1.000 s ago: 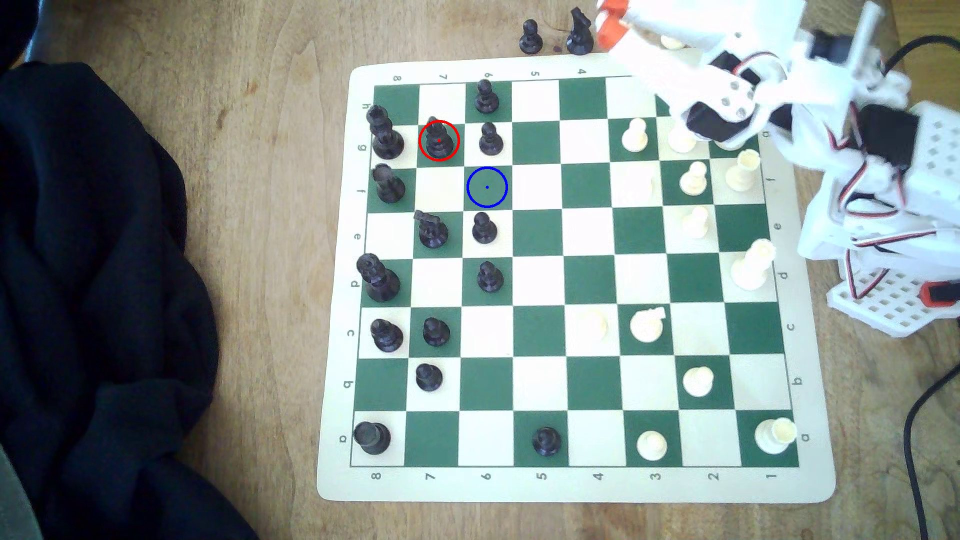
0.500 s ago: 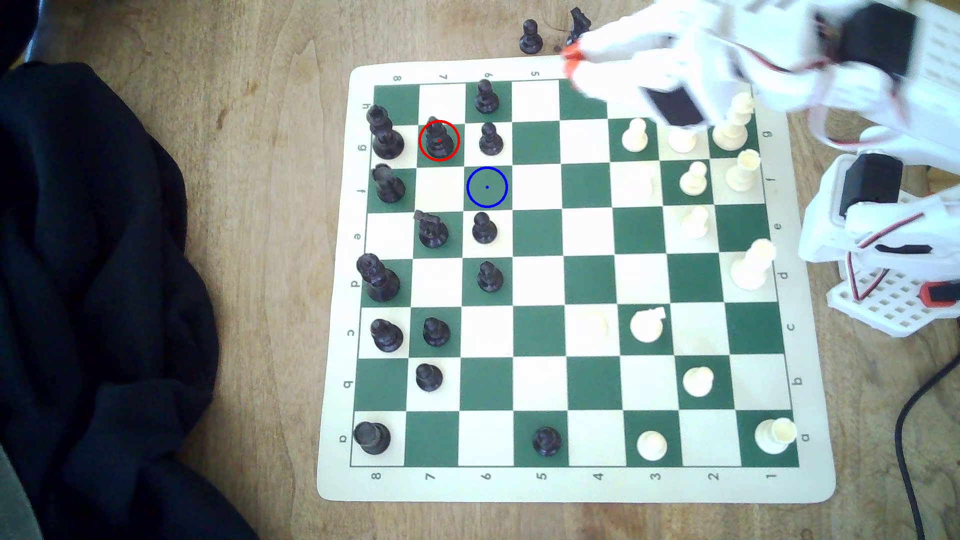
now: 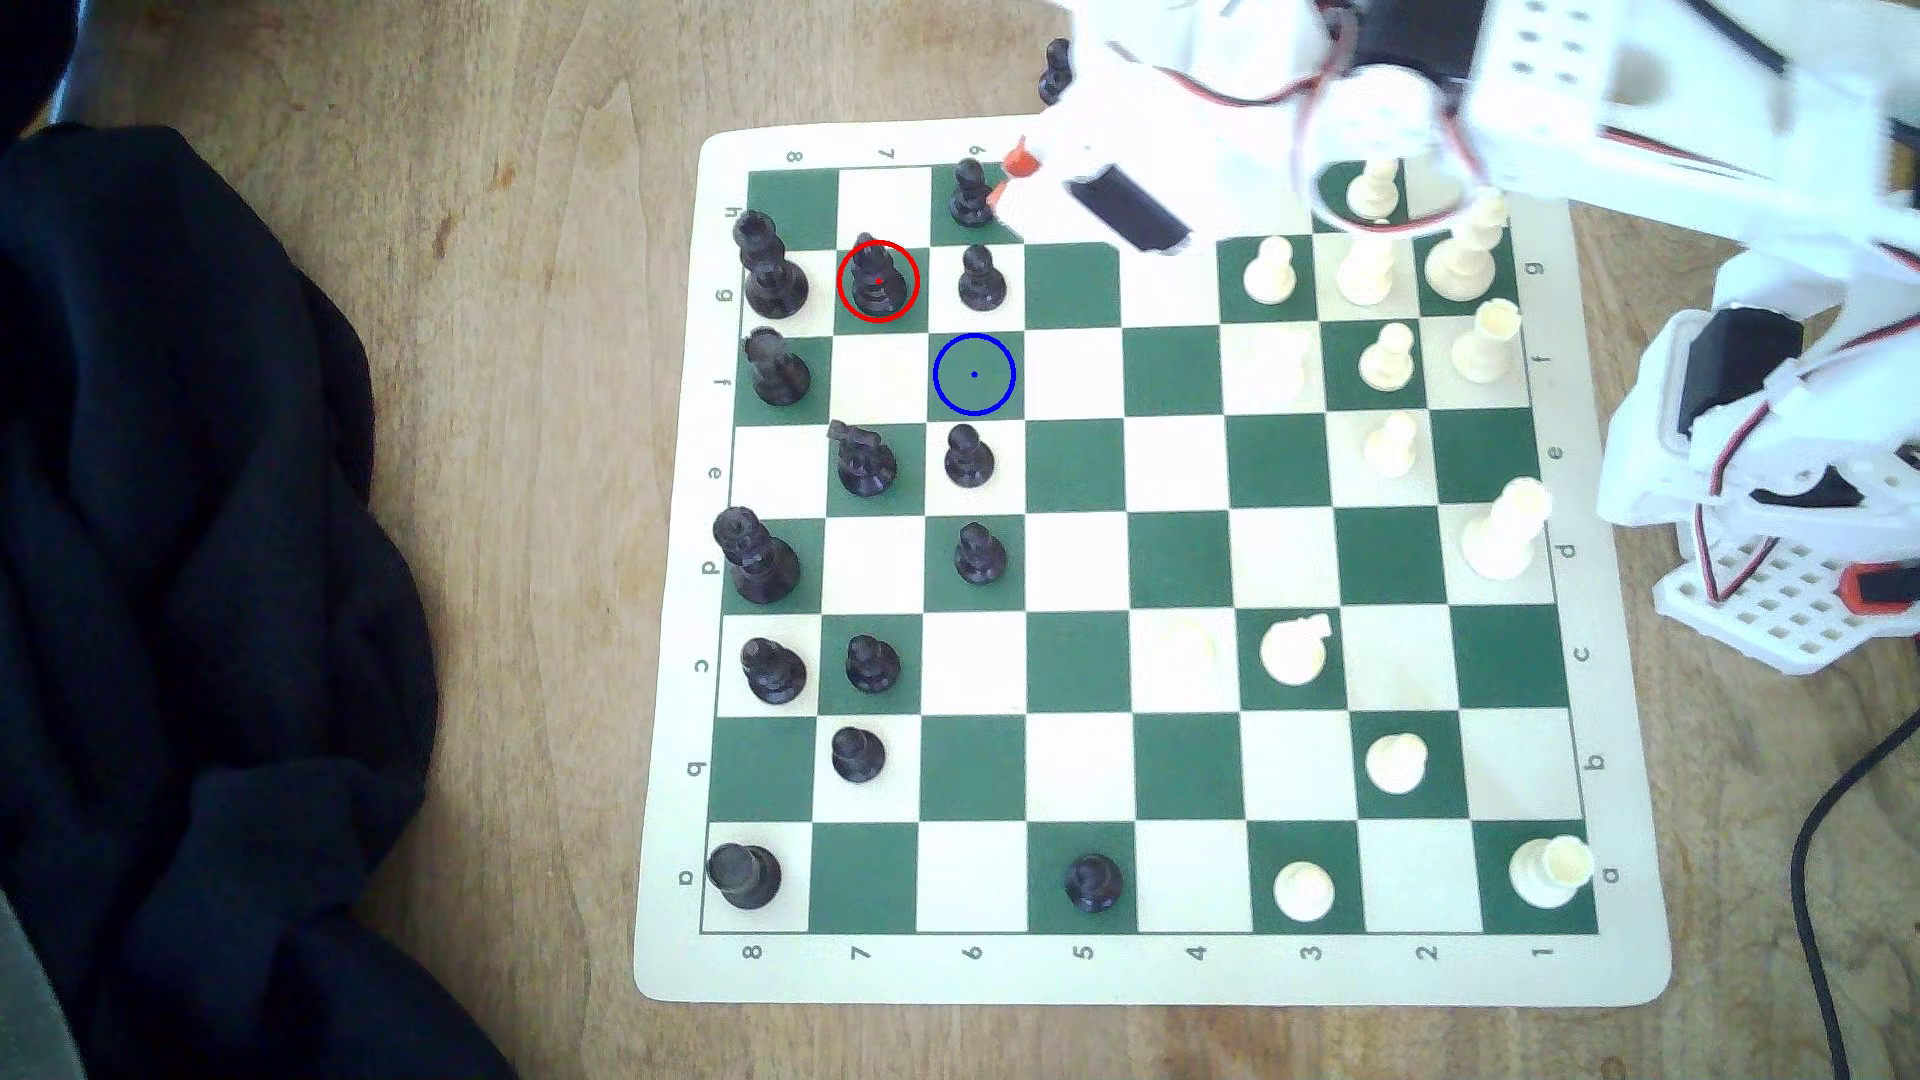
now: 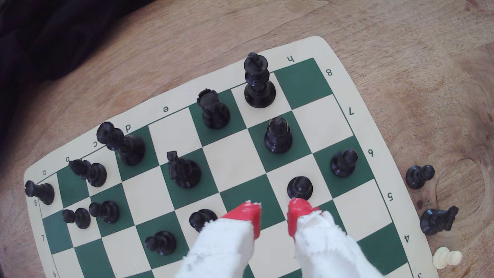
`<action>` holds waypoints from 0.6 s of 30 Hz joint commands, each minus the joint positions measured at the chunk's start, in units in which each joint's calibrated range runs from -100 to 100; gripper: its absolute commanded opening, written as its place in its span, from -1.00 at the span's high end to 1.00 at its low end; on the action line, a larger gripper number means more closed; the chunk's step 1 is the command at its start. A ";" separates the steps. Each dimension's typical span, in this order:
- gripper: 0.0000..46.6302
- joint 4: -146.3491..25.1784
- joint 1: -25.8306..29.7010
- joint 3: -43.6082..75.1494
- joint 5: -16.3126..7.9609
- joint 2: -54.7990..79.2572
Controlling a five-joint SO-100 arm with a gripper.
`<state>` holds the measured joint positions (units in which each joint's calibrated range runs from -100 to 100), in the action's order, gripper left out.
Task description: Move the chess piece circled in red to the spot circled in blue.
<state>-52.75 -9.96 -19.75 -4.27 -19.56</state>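
Note:
The chess piece point(image 3: 878, 278), a black bishop with a pointed top, stands upright inside the red circle on a green square near the board's far left corner in the exterior view; the wrist view has the chess piece point(image 4: 278, 135) ahead of the fingers. The spot point(image 3: 974, 374) is the bare green square ringed in blue, one square diagonally from it, and the spot point(image 4: 243, 191) lies just past the red fingertips point(image 4: 247, 212). My gripper point(image 3: 1010, 179) point(image 4: 274, 213) hovers open and empty over the far edge of the board, right of the bishop in the exterior view.
Black pawns point(image 3: 982, 278) point(image 3: 971, 192) stand between gripper and bishop. A black king point(image 3: 769, 265), rook point(image 3: 777, 366) and knight point(image 3: 862, 459) crowd the bishop's side. White pieces point(image 3: 1270, 272) sit under the arm. A dark cloth point(image 3: 187, 582) lies left of the chessboard point(image 3: 1153, 971).
The arm has swung from beyond the board's far right corner leftwards along the far edge, bringing the gripper near the far black pawn. No piece has moved.

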 commanded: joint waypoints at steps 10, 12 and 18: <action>0.34 8.11 -0.56 16.12 -1.27 17.53; 0.34 8.36 -0.64 17.03 -1.22 19.05; 0.41 8.44 -1.03 21.74 -1.17 25.17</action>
<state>-45.26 -10.47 -5.29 -5.40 4.15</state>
